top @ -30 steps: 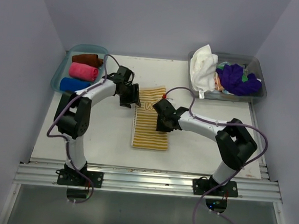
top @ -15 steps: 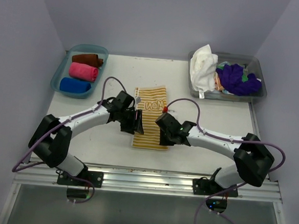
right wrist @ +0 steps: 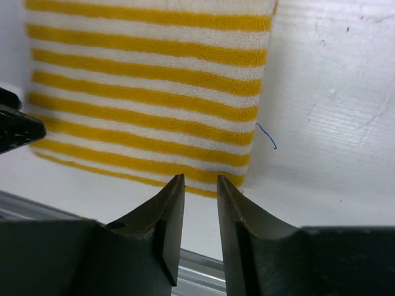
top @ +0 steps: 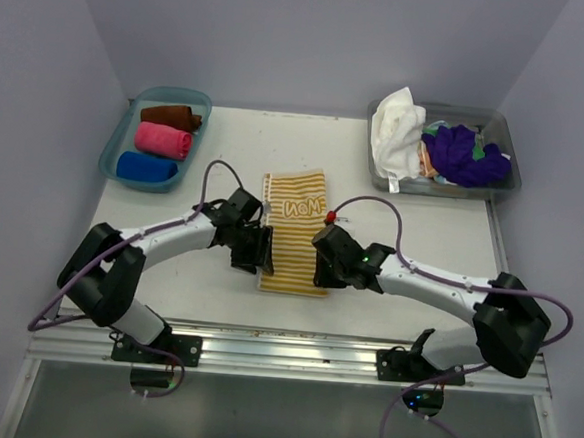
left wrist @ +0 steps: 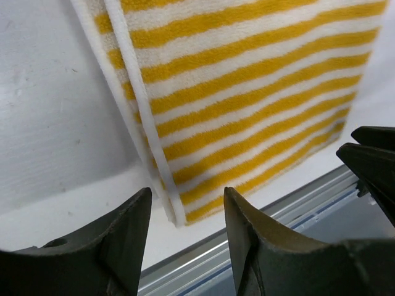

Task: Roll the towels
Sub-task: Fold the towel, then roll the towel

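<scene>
Poising your left hand (top: 259, 255) and right hand (top: 324, 269), both parted and empty, over the near corners of the flat mustard-yellow-and-white striped cloth towel (top: 296, 234) lying mid-way across the white bench (top: 421, 238), you look set to start its roll.

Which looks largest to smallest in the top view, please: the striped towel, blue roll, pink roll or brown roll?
1. striped towel, spread flat: clearly largest.
2. blue roll and pink roll: too alike to rank.
3. brown roll: slimmest, though farthest back, so slightly unsure.
</scene>
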`<state>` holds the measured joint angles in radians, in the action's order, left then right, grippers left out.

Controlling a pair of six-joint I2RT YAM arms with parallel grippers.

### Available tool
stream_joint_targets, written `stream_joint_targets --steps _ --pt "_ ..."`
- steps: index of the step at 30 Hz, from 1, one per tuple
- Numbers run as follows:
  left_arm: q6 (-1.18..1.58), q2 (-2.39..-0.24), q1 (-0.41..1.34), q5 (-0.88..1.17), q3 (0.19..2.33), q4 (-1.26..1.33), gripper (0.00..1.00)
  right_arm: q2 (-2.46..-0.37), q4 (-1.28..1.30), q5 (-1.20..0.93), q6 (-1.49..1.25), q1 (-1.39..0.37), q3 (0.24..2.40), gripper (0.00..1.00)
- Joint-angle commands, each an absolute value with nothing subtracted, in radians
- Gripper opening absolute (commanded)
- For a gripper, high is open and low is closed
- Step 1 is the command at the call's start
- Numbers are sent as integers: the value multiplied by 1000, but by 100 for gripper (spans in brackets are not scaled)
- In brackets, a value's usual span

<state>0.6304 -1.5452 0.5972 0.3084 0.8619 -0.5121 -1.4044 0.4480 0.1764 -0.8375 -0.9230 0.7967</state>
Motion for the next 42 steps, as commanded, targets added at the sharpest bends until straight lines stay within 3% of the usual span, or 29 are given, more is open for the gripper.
stream_joint_targets --steps 1,5,9,19,23,29,31,35,38,42 --pt "595 -1411 603 288 858 -551 54 -1296 477 241 -818 -927 792 34" --pt "615 -1358 617 317 770 -528 54 -1252 460 209 -815 -927 732 45" --pt "655 -1356 646 333 707 -444 52 -1243 416 169 -827 -927 678 47" --pt "686 -1404 666 319 664 -377 46 -1276 327 104 -825 -928 626 47" --pt "699 -1408 666 311 660 -359 42 -1313 298 98 -825 -930 624 41" --pt "709 -1420 667 293 657 -354 30 -1339 268 94 -834 -930 618 34" --pt "712 -1422 666 293 653 -356 22 -1342 268 101 -842 -931 617 29" --pt "716 -1420 666 293 657 -356 1 -1325 276 106 -851 -931 609 29" --pt "727 -1416 666 290 652 -356 0 -1312 279 110 -859 -931 603 40" --pt "738 -1408 666 290 647 -356 0 -1313 262 103 -868 -931 591 37"
